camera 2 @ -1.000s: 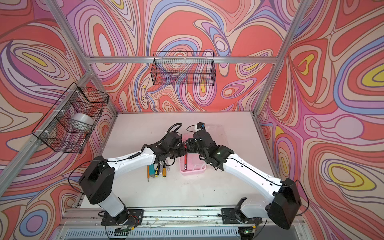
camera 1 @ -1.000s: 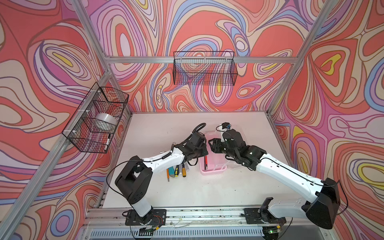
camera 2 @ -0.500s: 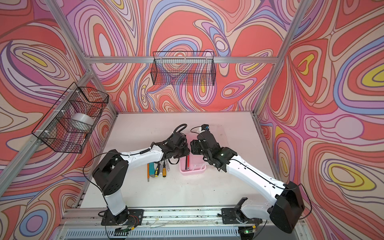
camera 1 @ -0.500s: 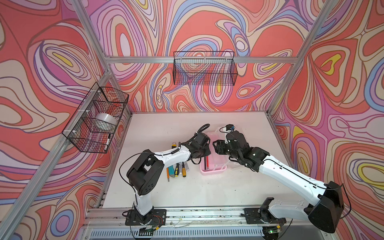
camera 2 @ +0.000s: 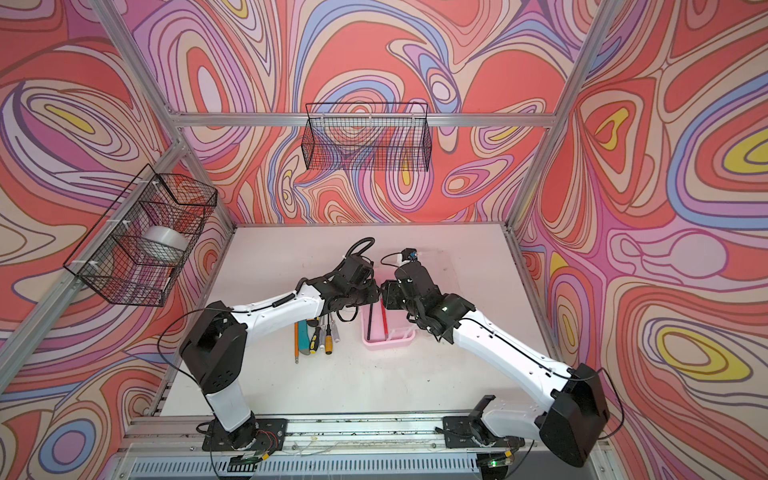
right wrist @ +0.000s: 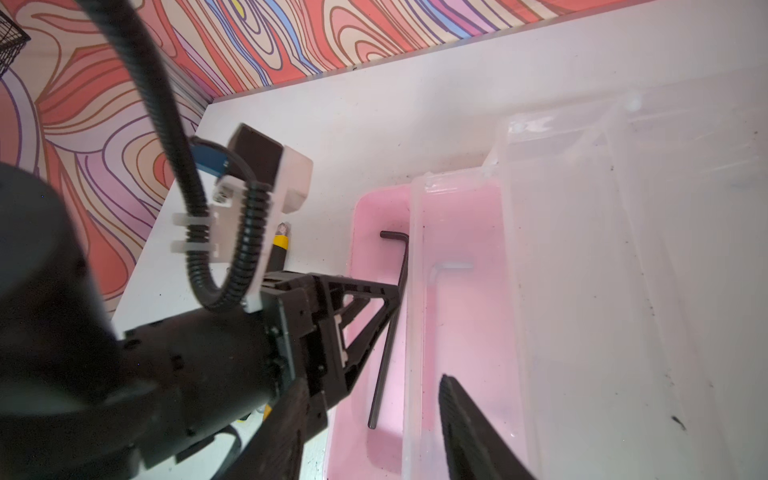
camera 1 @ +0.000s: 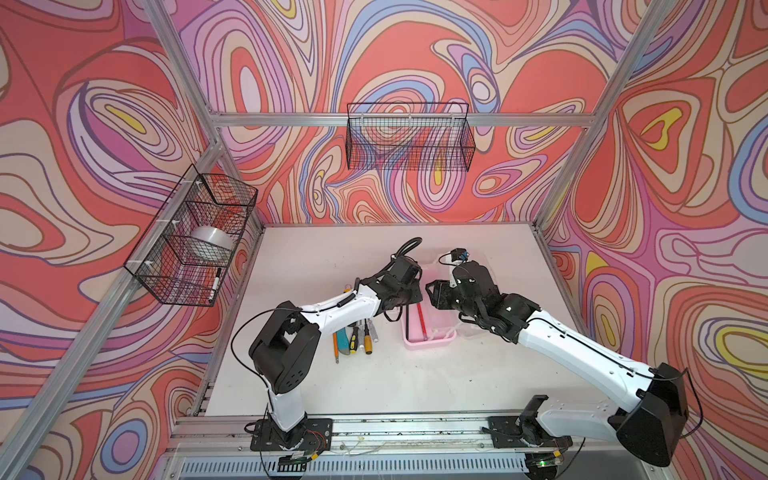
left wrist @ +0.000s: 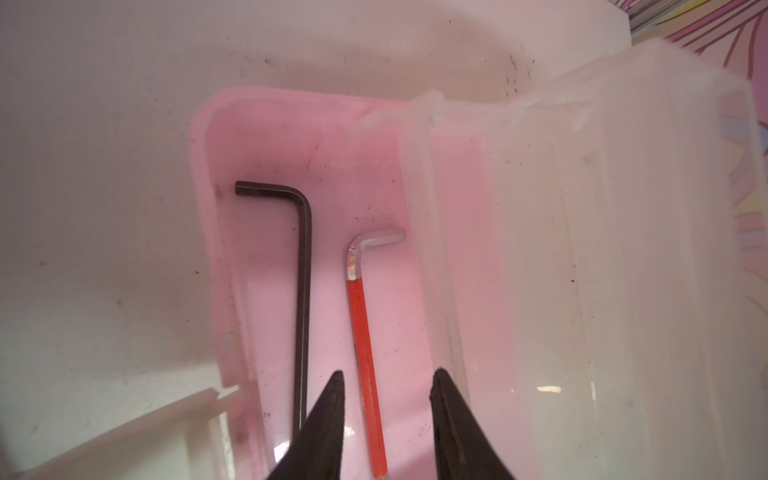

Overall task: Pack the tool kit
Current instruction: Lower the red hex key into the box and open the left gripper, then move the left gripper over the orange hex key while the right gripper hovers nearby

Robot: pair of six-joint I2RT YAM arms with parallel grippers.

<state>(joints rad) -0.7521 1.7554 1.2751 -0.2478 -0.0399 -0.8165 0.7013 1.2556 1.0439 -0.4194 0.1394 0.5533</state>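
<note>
The tool kit's pink base (camera 1: 428, 343) (camera 2: 388, 343) stands mid-table, and its clear lid (left wrist: 582, 249) (right wrist: 582, 291) is swung open to the right. A black hex key (left wrist: 305, 291) (right wrist: 386, 353) and a red hex key (left wrist: 363, 332) (camera 1: 423, 318) lie inside. My left gripper (left wrist: 386, 372) (camera 1: 415, 297) hovers open over the red key, holding nothing. The jaws of my right gripper (right wrist: 376, 378) (camera 1: 432, 291) are apart, astride the lid's near edge without visibly pressing it. Left of the case lie an orange rod (camera 1: 335, 345), a teal knife (camera 1: 344, 338) and screwdrivers (camera 1: 368, 336).
A black wire basket (camera 1: 191, 241) on the left wall holds a tape roll (camera 1: 208, 243) and a marker (camera 1: 216, 282). Another wire basket (camera 1: 409, 137) hangs on the back wall. The two wrists sit close together over the case.
My left gripper has opened and let go of the red hex key, which now lies in the pink base. The left elbow swung forward. The right gripper shifted slightly right.
</note>
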